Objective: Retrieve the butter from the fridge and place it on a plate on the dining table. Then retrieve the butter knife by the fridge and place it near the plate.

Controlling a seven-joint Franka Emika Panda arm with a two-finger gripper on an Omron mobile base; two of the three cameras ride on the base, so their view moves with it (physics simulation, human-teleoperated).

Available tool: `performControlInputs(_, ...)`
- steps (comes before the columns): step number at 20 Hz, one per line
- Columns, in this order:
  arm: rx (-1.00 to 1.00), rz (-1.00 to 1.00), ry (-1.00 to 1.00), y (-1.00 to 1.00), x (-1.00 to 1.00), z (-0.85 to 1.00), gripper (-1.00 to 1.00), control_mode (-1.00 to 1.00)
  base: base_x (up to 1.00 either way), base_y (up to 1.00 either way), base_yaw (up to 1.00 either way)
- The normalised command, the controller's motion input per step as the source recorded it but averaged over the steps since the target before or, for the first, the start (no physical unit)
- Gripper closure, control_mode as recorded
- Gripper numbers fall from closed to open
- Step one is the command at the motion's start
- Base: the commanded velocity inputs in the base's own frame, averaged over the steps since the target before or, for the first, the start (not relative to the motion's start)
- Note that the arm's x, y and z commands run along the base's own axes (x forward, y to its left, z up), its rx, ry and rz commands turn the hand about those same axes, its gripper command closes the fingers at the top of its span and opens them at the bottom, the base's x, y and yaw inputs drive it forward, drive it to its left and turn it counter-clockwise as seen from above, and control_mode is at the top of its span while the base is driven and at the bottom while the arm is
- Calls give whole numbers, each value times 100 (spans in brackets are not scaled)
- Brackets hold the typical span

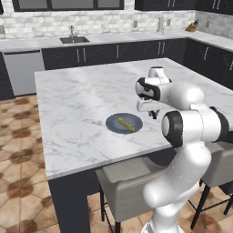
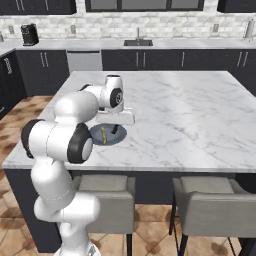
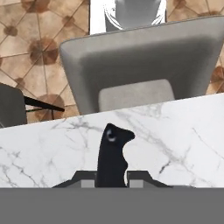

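On the left half of the dining table [image 1: 73, 100], in the left base view, you have the plate [image 1: 113, 126] with the butter [image 1: 126, 124] already lying across it, so the first half of the job looks done. Just right of the plate your gripper [image 1: 154, 113] hangs low over the marble, near the plate's right rim. In the hand view the jaws are clamped on the black handle of the butter knife [image 3: 112, 155], which sticks out between them over the white top, with a grey stool [image 3: 144, 61] beyond the table edge. You're in the last step: setting the knife down near the plate. I can't tell whether the knife already touches the marble. From here you'd want to lower until it rests on the top, keeping it just beside the plate and not over its rim, then let go and lift straight up so the fingers don't drag it
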Motion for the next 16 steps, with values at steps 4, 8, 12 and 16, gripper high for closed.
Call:
performControlInputs(4,0,1,0,-23,20,-22,100,-100,0,0,0)
performControlInputs(8,0,0,1,-6,76,-52,100,-100,0,0,0)
performControlInputs(12,0,2,0,-5,67,-29,100,-100,0,0,0)
performControlInputs(16,0,4,0,-8,40,-19,100,-100,0,0,0)
